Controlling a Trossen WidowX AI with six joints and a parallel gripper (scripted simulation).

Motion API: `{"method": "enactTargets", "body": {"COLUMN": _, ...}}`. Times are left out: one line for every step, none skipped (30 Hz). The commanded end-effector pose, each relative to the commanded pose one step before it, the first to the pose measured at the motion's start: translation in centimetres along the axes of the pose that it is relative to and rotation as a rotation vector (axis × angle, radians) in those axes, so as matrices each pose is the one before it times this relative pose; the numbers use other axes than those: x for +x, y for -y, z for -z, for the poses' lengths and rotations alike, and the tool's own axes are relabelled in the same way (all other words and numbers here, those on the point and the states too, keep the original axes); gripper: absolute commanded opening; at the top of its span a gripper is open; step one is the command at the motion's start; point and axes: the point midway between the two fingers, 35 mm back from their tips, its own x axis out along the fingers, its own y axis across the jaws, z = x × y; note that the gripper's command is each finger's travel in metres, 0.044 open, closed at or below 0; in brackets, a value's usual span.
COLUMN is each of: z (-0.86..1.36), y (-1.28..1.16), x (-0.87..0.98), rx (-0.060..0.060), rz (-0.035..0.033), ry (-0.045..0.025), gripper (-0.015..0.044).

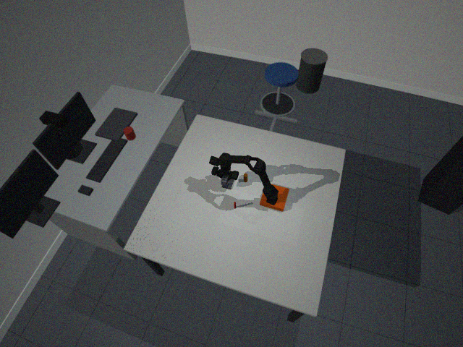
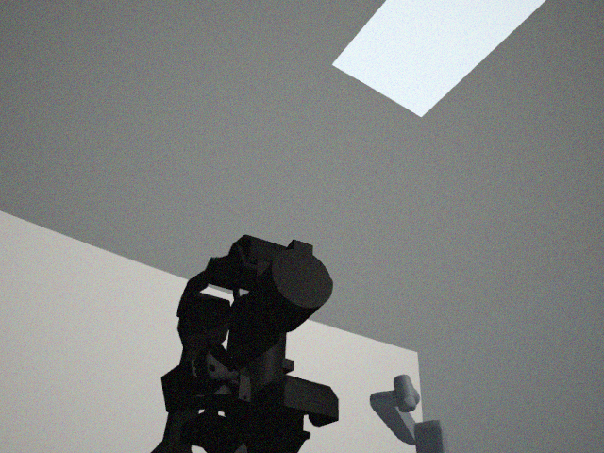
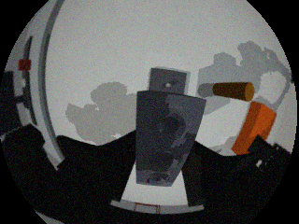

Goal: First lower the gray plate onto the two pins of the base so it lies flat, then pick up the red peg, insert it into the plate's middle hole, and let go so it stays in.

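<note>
The gray plate (image 3: 156, 126) is between the fingers of my gripper (image 3: 159, 132), which is shut on it. In the wrist view the plate stands in front of the gray base (image 3: 158, 81) and hides its near part. One light pin shows on the base; the other is hidden. The plate is held above the table; its exact height over the base cannot be told. In the top view the dark gripper is over small gray parts that overlap. The red peg (image 1: 234, 204) stands on the white table, apart from them. The exterior view shows mostly dark arm links.
An orange-brown cylinder (image 1: 245, 177) (image 3: 234, 91) stands near the base. An orange block (image 1: 283, 194) (image 3: 255, 126) lies at the arm's foot. A side desk (image 1: 144, 149) with monitors, a keyboard and a red cup (image 1: 129, 133) (image 3: 24, 64) is beyond the table edge.
</note>
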Motion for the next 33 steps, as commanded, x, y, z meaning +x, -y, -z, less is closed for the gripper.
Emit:
{"method": "enactTargets", "body": {"z": -1.285, "y": 0.417, "x": 0.795, "rx": 0.0120, "rz": 0.00274, "ry": -0.00203, "gripper": 0.0000}}
{"method": "enactTargets", "body": {"z": -0.282, "y": 0.087, "x": 0.152, "rx": 0.0030, "rz": 0.00005, "ry": 0.00028, "gripper": 0.0000}}
{"method": "enactTargets", "body": {"z": -0.281, "y": 0.089, "x": 0.152, "rx": 0.0030, "rz": 0.00005, "ry": 0.00027, "gripper": 0.0000}}
{"method": "enactTargets", "body": {"z": -0.280, "y": 0.091, "x": 0.152, "rx": 0.0030, "rz": 0.00005, "ry": 0.00027, "gripper": 0.0000}}
{"method": "enactTargets", "body": {"z": -0.280, "y": 0.094, "x": 0.152, "rx": 0.0030, "rz": 0.00005, "ry": 0.00027, "gripper": 0.0000}}
{"method": "enactTargets", "body": {"z": -0.279, "y": 0.096, "x": 0.151, "rx": 0.0030, "rz": 0.00005, "ry": 0.00027, "gripper": 0.0000}}
{"method": "enactTargets", "body": {"z": -0.229, "y": 0.080, "x": 0.124, "rx": 0.0025, "rz": 0.00004, "ry": 0.00022, "gripper": 0.0000}}
{"method": "enactTargets", "body": {"z": -0.137, "y": 0.049, "x": 0.074, "rx": 0.0015, "rz": 0.00003, "ry": 0.00013, "gripper": 0.0000}}
{"method": "enactTargets", "body": {"z": -0.046, "y": 0.016, "x": 0.025, "rx": 0.0005, "rz": 0.00001, "ry": 0.00004, "gripper": 0.0000}}
{"method": "enactTargets", "body": {"z": -0.004, "y": -0.009, "x": -0.016, "rx": 0.0000, "rz": -0.00001, "ry": 0.00000, "gripper": 0.0000}}
{"method": "enactTargets", "body": {"z": 0.000, "y": 0.000, "x": 0.000, "rx": 0.0000, "rz": 0.00000, "ry": 0.00000, "gripper": 0.0000}}
{"method": "enactTargets", "body": {"z": 0.000, "y": -0.004, "x": -0.013, "rx": 0.0000, "rz": 0.00000, "ry": 0.00000, "gripper": 0.0000}}
{"method": "enactTargets", "body": {"z": 0.000, "y": 0.000, "x": 0.000, "rx": 0.0000, "rz": 0.00000, "ry": 0.00000, "gripper": 0.0000}}
{"method": "enactTargets", "body": {"z": 0.002, "y": 0.005, "x": 0.009, "rx": 0.0000, "rz": 0.00000, "ry": 0.00000, "gripper": 0.0000}}
{"method": "enactTargets", "body": {"z": 0.002, "y": 0.005, "x": 0.010, "rx": 0.0000, "rz": 0.00000, "ry": 0.00000, "gripper": 0.0000}}
{"method": "enactTargets", "body": {"z": 0.000, "y": 0.000, "x": 0.000, "rx": 0.0000, "rz": 0.00000, "ry": 0.00000, "gripper": 0.0000}}
{"method": "enactTargets", "body": {"z": 0.001, "y": 0.005, "x": 0.013, "rx": 0.0000, "rz": 0.00001, "ry": 0.00000, "gripper": 0.0000}}
{"method": "enactTargets", "body": {"z": 0.000, "y": 0.000, "x": 0.000, "rx": 0.0000, "rz": 0.00000, "ry": 0.00000, "gripper": 0.0000}}
{"method": "enactTargets", "body": {"z": 0.000, "y": 0.000, "x": 0.000, "rx": 0.0000, "rz": 0.00000, "ry": 0.00000, "gripper": 0.0000}}
{"method": "enactTargets", "body": {"z": 0.000, "y": 0.000, "x": 0.000, "rx": 0.0000, "rz": 0.00000, "ry": 0.00000, "gripper": 0.0000}}
{"method": "enactTargets", "body": {"z": 0.000, "y": 0.000, "x": 0.000, "rx": 0.0000, "rz": 0.00000, "ry": 0.00000, "gripper": 0.0000}}
{"method": "enactTargets", "body": {"z": 0.000, "y": 0.000, "x": 0.000, "rx": 0.0000, "rz": 0.00000, "ry": 0.00000, "gripper": 0.0000}}
{"method": "enactTargets", "body": {"z": 0.000, "y": 0.000, "x": 0.000, "rx": 0.0000, "rz": 0.00000, "ry": 0.00000, "gripper": 0.0000}}
{"method": "enactTargets", "body": {"z": 0.000, "y": 0.000, "x": 0.000, "rx": 0.0000, "rz": 0.00000, "ry": 0.00000, "gripper": 0.0000}}
{"method": "enactTargets", "body": {"z": 0.000, "y": 0.000, "x": 0.000, "rx": 0.0000, "rz": 0.00000, "ry": 0.00000, "gripper": 0.0000}}
{"method": "enactTargets", "body": {"z": 0.000, "y": 0.000, "x": 0.000, "rx": 0.0000, "rz": 0.00000, "ry": 0.00000, "gripper": 0.0000}}
{"method": "enactTargets", "body": {"z": 0.000, "y": 0.000, "x": 0.000, "rx": 0.0000, "rz": 0.00000, "ry": 0.00000, "gripper": 0.0000}}
{"method": "enactTargets", "body": {"z": 0.000, "y": 0.000, "x": 0.000, "rx": 0.0000, "rz": 0.00000, "ry": 0.00000, "gripper": 0.0000}}
{"method": "enactTargets", "body": {"z": 0.000, "y": 0.000, "x": 0.000, "rx": 0.0000, "rz": 0.00000, "ry": 0.00000, "gripper": 0.0000}}
{"method": "enactTargets", "body": {"z": 0.000, "y": 0.000, "x": 0.000, "rx": 0.0000, "rz": 0.00000, "ry": 0.00000, "gripper": 0.0000}}
{"method": "enactTargets", "body": {"z": 0.000, "y": 0.000, "x": 0.000, "rx": 0.0000, "rz": 0.00000, "ry": 0.00000, "gripper": 0.0000}}
{"method": "enactTargets", "body": {"z": 0.020, "y": -0.023, "x": 0.049, "rx": 0.0000, "rz": -0.00002, "ry": -0.00002, "gripper": 0.0000}}
{"method": "enactTargets", "body": {"z": 0.000, "y": -0.001, "x": 0.053, "rx": 0.0000, "rz": 0.00000, "ry": 0.00000, "gripper": 0.0000}}
